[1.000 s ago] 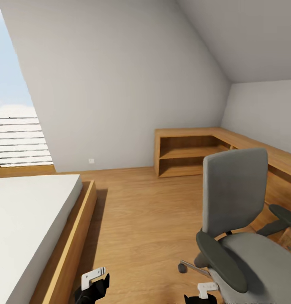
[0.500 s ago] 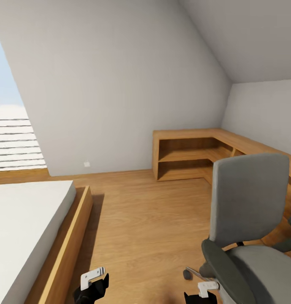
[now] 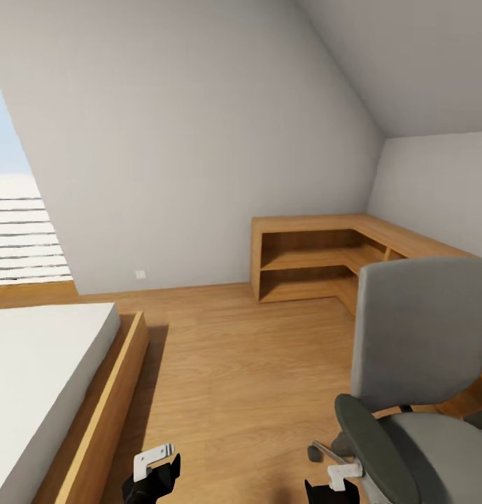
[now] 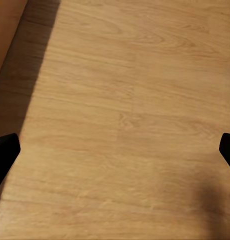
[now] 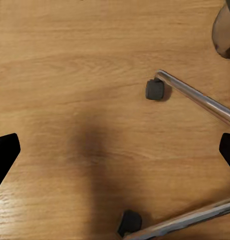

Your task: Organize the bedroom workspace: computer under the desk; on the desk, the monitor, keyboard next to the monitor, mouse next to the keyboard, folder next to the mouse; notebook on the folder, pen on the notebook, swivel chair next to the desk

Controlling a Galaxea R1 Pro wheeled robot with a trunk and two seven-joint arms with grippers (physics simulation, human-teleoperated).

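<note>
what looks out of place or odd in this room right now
Nothing looks spilled, tipped or damaged. The swivel chair stands upright on the wood floor, out in the open beside the wooden corner shelf, its chrome legs and casters flat on the boards. The bed is tidy. No folder is visible on the part of the seat in view.

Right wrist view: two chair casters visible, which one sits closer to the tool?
The caster on the chrome leg of the swivel chair. It lies nearer the right tool than the other caster.
</note>
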